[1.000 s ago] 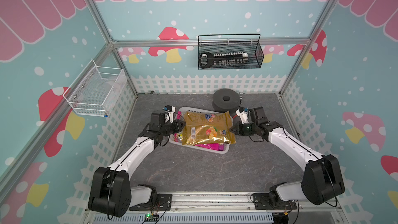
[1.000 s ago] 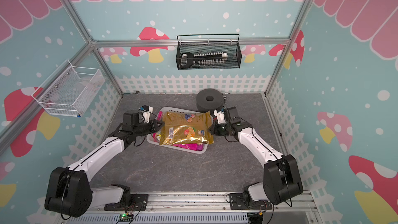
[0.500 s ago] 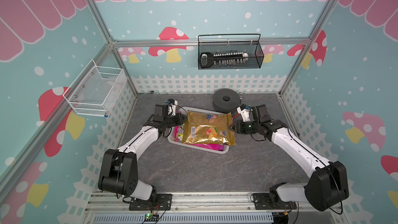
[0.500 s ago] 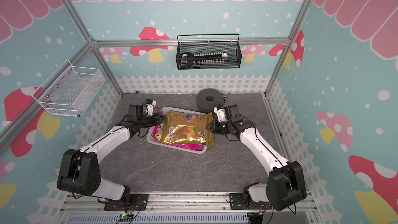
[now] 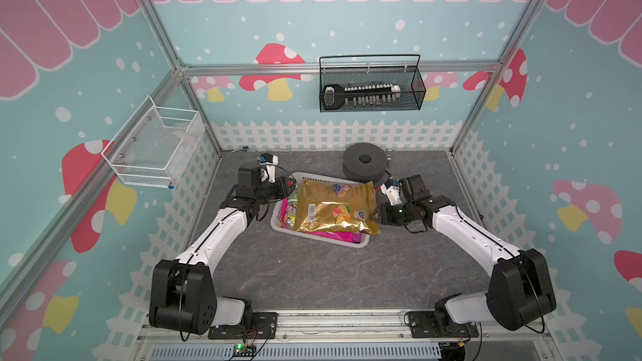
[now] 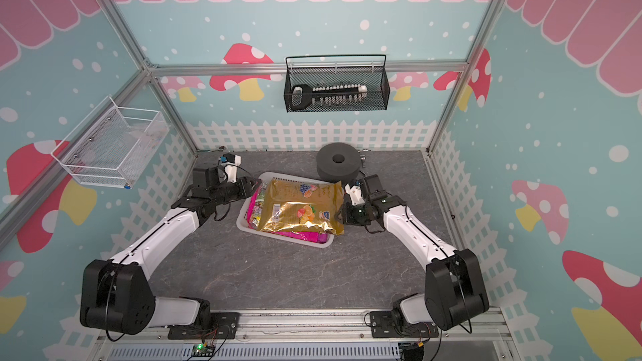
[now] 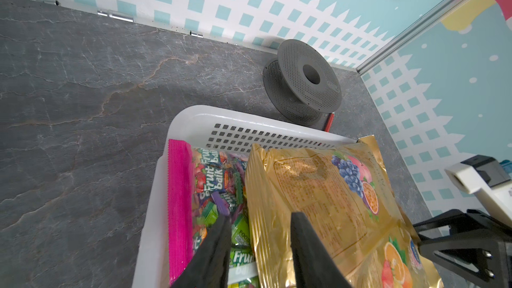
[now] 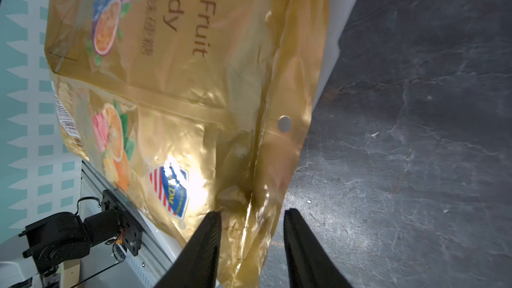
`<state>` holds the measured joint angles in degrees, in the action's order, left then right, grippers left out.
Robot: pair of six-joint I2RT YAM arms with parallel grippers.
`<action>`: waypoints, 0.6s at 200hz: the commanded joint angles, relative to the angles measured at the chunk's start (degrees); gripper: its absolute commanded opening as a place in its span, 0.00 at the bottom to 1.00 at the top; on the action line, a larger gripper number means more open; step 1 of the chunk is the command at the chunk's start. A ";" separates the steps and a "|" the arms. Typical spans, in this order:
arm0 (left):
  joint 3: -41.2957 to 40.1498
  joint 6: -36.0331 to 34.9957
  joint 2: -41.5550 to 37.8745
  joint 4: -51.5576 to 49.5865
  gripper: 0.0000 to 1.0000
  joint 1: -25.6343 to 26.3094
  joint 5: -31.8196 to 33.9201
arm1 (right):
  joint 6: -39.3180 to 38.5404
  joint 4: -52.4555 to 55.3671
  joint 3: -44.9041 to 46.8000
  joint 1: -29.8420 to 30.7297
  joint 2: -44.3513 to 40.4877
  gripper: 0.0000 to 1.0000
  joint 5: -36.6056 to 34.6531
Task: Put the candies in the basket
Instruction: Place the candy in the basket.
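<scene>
The basket (image 5: pixel 278 219) sits on the surface (image 5: pixel 312 272), toward the back. The gold bag (image 5: pixel 333 208) lies on top of it and overhangs the rim on the right arm's side. The magenta bag (image 7: pixel 178 203) lies under it, inside the basket. The 2 bags look like glossy, crinkly film over loose sweets: light, floppy and slippery, likely to sag and slide. Their flat sealed edges look like the best hold. The left tool (image 7: pixel 261 217) is parted over the gold bag's edge. The right tool (image 8: pixel 252 213) is parted astride its sealed end, gripping nothing.
</scene>
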<state>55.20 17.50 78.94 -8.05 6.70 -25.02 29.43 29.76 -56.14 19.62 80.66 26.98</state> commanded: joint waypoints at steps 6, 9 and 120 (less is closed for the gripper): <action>-1.32 -1.76 -0.14 -1.20 0.40 -0.59 0.73 | 0.32 -2.17 1.19 0.42 0.09 0.34 3.49; -1.28 -1.76 -0.07 -1.24 0.40 -0.57 0.69 | 0.24 -2.35 1.25 0.42 0.02 0.30 3.80; -1.56 -2.09 1.63 -1.19 0.38 -0.55 -1.13 | 2.97 -7.68 -1.42 8.48 4.35 0.08 8.88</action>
<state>54.35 17.08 80.14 -8.51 6.44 -25.39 31.99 25.28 -55.27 26.09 83.40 33.61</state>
